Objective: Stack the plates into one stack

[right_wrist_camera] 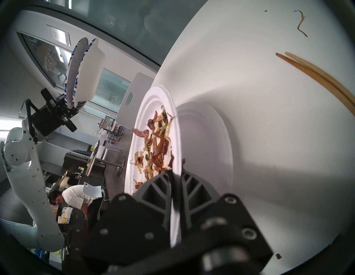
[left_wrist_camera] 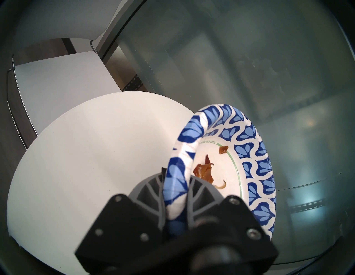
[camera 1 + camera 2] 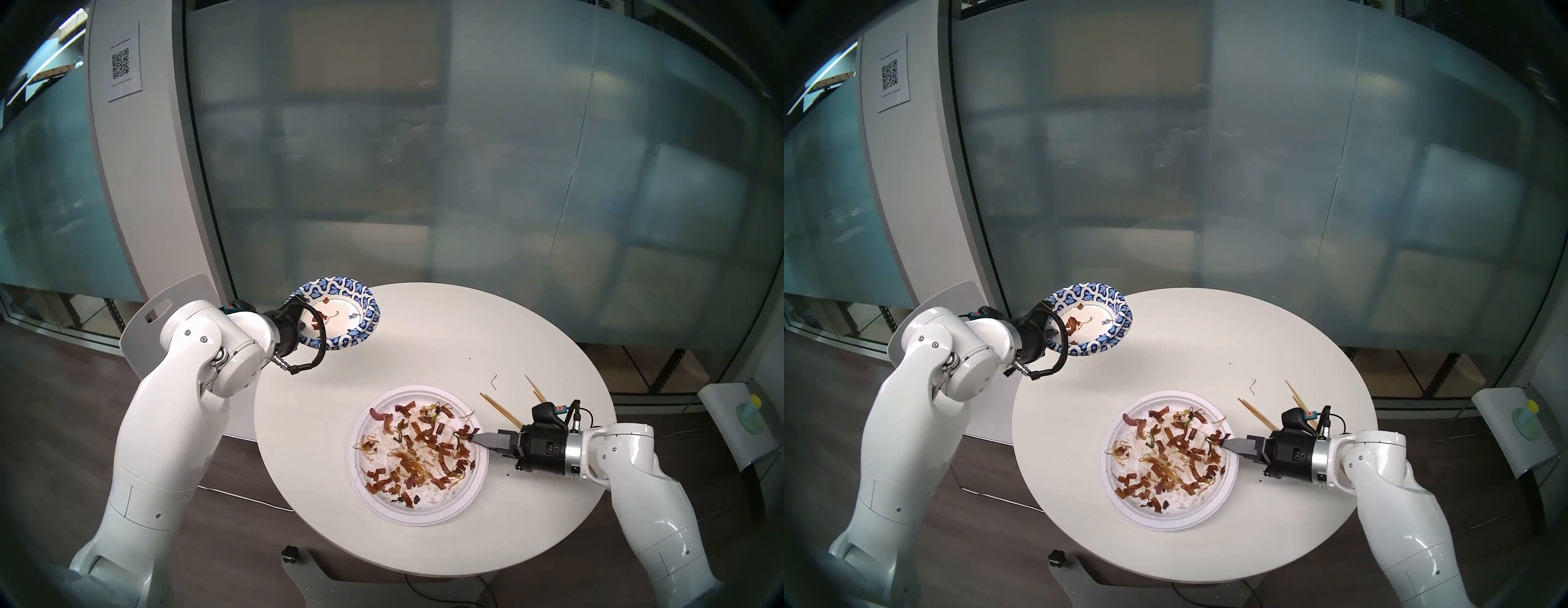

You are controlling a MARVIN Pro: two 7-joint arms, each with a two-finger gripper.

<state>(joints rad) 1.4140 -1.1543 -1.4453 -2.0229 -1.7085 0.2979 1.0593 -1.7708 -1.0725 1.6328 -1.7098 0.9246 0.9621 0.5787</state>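
Observation:
My left gripper is shut on the near rim of a blue-patterned plate. It holds the plate tilted in the air over the table's far left edge, with a few food scraps inside. The right wrist view shows two such blue-patterned plates nested together. A large white plate covered in food scraps sits near the table's front. My right gripper is shut on its right rim. A second white plate lies under it.
The round white table carries wooden chopsticks beside my right wrist and a stray noodle. A white chair stands behind my left arm. A glass wall runs behind the table.

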